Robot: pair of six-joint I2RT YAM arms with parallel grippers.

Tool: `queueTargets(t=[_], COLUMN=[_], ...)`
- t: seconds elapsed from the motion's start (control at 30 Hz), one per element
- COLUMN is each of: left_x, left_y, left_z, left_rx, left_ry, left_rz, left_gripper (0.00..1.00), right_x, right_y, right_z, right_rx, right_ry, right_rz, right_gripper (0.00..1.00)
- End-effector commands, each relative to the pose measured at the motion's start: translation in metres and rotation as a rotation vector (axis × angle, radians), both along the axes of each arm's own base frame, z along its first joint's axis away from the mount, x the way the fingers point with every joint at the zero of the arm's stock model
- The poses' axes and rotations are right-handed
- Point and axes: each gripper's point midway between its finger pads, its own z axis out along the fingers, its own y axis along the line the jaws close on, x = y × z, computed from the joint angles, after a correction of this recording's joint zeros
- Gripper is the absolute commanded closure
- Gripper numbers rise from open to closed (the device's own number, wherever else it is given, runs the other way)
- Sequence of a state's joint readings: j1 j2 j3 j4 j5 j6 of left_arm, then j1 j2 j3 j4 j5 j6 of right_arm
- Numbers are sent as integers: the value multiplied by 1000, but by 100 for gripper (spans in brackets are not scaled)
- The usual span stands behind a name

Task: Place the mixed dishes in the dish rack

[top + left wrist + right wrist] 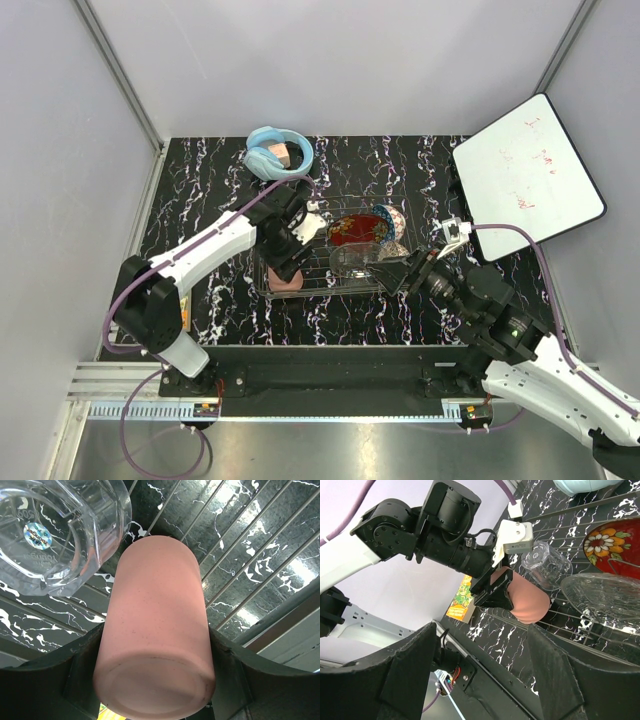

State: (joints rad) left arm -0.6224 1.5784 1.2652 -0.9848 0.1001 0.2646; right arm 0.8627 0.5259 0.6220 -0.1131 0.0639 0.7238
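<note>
Top view: my left gripper [287, 262] clamps the pink cup [287, 283] at the dish rack's [335, 292] 9 o'clock end, on the black marbled table [200, 200].
Left wrist: the cup sits between both fingers [75, 680], with the clear tumbler [55, 525] at 11 o'clock.
Right wrist: my right gripper [480, 652] is wide open and empty.

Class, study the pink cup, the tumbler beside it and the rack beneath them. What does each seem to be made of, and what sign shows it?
Pink cup: probably plastic; matte, opaque, evenly coloured.
Tumbler: clear glass or hard plastic; see-through, faceted, with bright glints.
Rack: thin metal wire; silvery and shiny.
</note>
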Motion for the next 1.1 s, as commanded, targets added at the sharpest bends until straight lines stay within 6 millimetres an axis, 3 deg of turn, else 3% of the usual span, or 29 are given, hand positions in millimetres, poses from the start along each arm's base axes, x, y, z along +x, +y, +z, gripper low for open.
queueTargets(t=[0.0,0.03,0.1,0.13,0.27,0.3,0.33,0.6,0.7,0.77,0.87,0.93,0.97,1.07], left_x=[1,2,3,3,1,0,-2,-12,-13,-12,-7,2,7,16], left_y=[-2,-2,-3,-4,-4,-3,-3,0,1,2,14,28,34,60], left_z=[-6,-5,2,5,18,21,23,47,69,96,123,137,136,149], left_rx=[6,1,-15,-23,-51,-56,-64,-108,-133,-170,-176,-177,-166,-135], left_ry=[-17,-21,-39,-43,-75,-81,-80,-108,-144,-211,-325,-422,-457,-584], left_rz=[-1,0,4,3,3,5,-1,-19,-26,-25,-4,48,71,138], left_gripper=[81,66,48,32,27,5,1,1,1,1,1,1,1,1], right_x=[5,6,7,8,9,10,9,12,13,16,24,28,31,36], right_y=[-2,0,1,1,0,0,1,2,0,-4,-11,-13,-12,-9], right_z=[2,0,-2,-4,-7,-7,-9,-14,-18,-20,-32,-40,-52,-56], right_rx=[10,2,-6,-12,-27,-31,-34,-55,-80,-108,-183,-263,-318,-375], right_ry=[1,6,13,16,18,19,24,39,49,54,92,99,131,161], right_rz=[-27,-24,-29,-30,-35,-36,-35,-39,-52,-74,-131,-141,-141,-150], right_gripper=[19,19,19,19,18,18,18,16,14,13,13,1,0,0])
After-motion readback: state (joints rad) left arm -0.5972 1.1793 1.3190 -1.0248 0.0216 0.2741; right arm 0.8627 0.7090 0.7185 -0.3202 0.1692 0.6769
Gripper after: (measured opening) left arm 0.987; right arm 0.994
